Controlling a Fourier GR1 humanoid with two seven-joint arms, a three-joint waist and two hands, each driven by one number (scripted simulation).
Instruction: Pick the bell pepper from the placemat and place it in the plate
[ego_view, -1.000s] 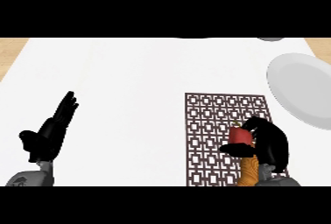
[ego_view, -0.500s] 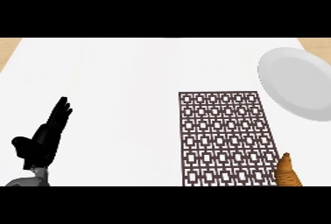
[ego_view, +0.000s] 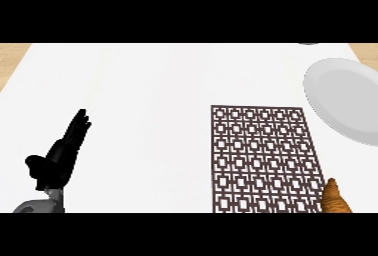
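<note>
The left hand (ego_view: 57, 159) rests open at the lower left of the white tabletop (ego_view: 148, 90), fingers straight. The right hand is out of view. The patterned placemat (ego_view: 266, 159) lies bare, no pepper showing on it. The plate (ego_view: 347, 100) sits at the right edge. An orange-brown object (ego_view: 334, 198), possibly a croissant, pokes in just beside the mat's lower right corner.
</note>
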